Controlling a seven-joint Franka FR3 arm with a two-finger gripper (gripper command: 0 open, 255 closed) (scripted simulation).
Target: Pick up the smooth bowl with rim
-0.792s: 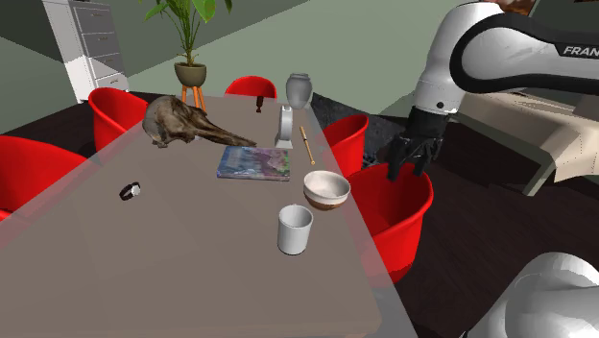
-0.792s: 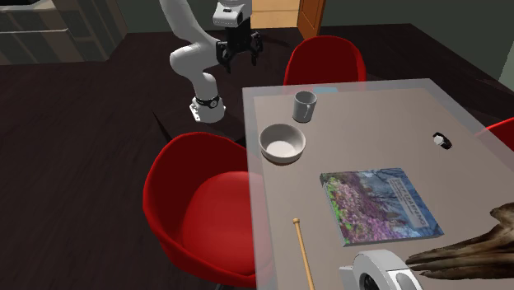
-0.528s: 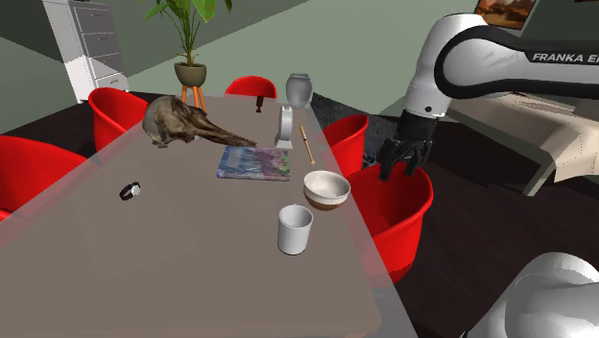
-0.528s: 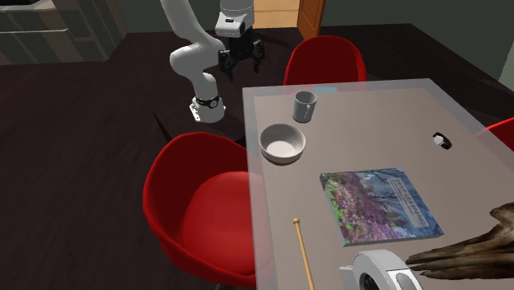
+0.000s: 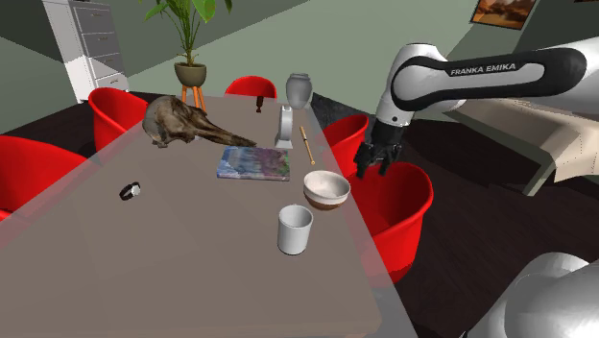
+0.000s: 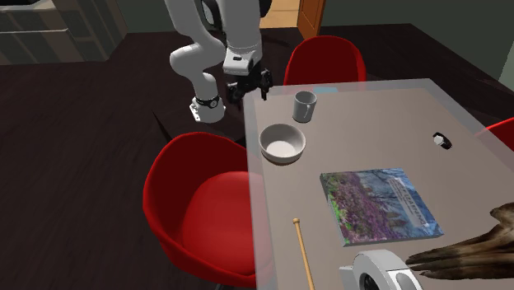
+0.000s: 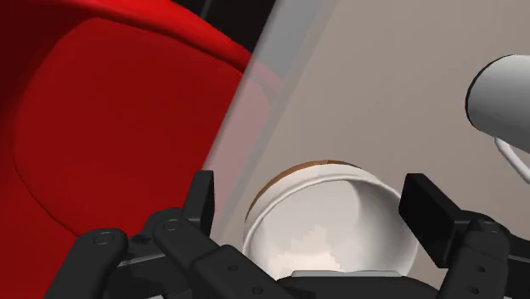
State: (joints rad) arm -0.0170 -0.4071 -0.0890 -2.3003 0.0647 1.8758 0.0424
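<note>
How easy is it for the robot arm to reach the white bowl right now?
Probably easy. The end effector hangs open close to the bowl, and nothing stands between them. The mug sits off to one side of the bowl, out of the way.

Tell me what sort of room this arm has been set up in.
Most likely a home dining room: a long table ringed by red chairs, set with a bowl and a mug, with a potted plant and a white chest of drawers behind it.
</note>
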